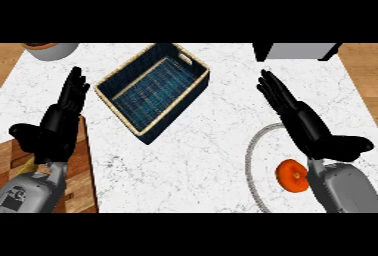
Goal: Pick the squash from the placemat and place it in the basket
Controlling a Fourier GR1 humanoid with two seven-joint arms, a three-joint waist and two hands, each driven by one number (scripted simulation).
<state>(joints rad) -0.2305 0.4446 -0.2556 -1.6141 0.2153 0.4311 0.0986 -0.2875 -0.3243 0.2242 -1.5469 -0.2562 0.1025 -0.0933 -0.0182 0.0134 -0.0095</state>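
Orange squash, blue woven basket, white marbled counter

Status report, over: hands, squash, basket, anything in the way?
Both hands open, left hand, right hand. Squash on placemat, ungrasped. Basket empty, path unobstructed.

No text, label or number can be read anywhere, as far as the view shows.

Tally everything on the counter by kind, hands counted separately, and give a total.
Basket: 1
Squash: 1
Placemat: 1
Pot at the top left corner: 1
Grey appliance at the top right: 1
Wooden cutting board: 1
Hands: 2, left hand and right hand
Total: 8
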